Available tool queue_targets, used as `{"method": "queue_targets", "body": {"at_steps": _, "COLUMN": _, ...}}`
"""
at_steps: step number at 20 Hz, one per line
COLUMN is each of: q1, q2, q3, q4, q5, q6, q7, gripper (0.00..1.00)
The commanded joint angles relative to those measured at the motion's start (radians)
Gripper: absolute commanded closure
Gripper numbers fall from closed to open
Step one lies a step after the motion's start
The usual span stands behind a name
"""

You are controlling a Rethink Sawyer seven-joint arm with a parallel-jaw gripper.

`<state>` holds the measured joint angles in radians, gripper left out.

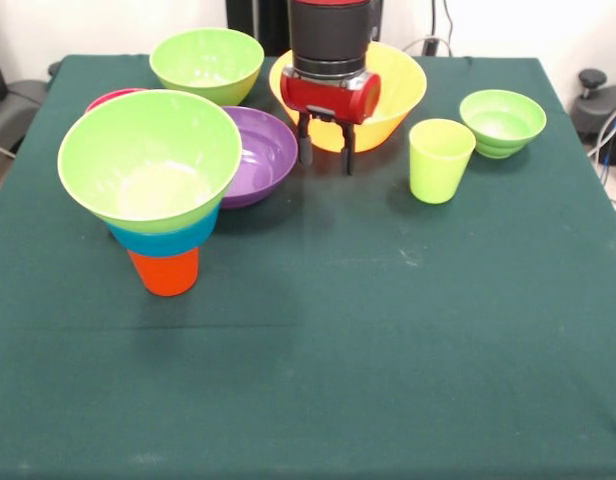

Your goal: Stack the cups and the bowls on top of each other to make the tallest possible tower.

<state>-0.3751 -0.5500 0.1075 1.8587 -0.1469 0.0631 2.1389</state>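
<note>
Currently tower (158, 200) at table's left: orange cup (164, 271) at bottom, blue bowl (164, 238) on it, wide lime green bowl (150, 157) on top, inside bare. Purple bowl (256, 154) just behind, empty; red rim (110, 97) peeks behind tower. Yellow bowl (393, 95) behind gripper (326, 155). Lime green cup (439, 160) upright beside small green bowl (502, 122). Another green bowl (206, 63) at back. Arm descends vertically, fingers parted narrowly, holding nothing, above cloth (388, 340).
</note>
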Motion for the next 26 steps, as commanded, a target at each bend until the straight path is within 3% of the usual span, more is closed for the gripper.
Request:
{"method": "queue_targets", "body": {"at_steps": 1, "q1": 0.024, "q2": -0.013, "q3": 0.017, "q4": -0.005, "q5": 0.053, "q6": 0.126, "q7": 0.11, "gripper": 0.0}}
{"method": "queue_targets", "body": {"at_steps": 10, "q1": 0.036, "q2": -0.161, "q3": 0.035, "q4": 0.133, "q5": 0.086, "q6": 0.17, "q7": 0.139, "gripper": 0.0}}
{"method": "queue_targets", "body": {"at_steps": 20, "q1": 0.098, "q2": -0.099, "q3": 0.001, "q4": 0.122, "q5": 0.137, "q6": 0.082, "q7": 0.166, "gripper": 0.0}}
{"method": "queue_targets", "body": {"at_steps": 26, "q1": 0.169, "q2": -0.067, "q3": -0.035, "q4": 0.116, "q5": 0.184, "q6": 0.032, "q7": 0.203, "gripper": 0.0}}
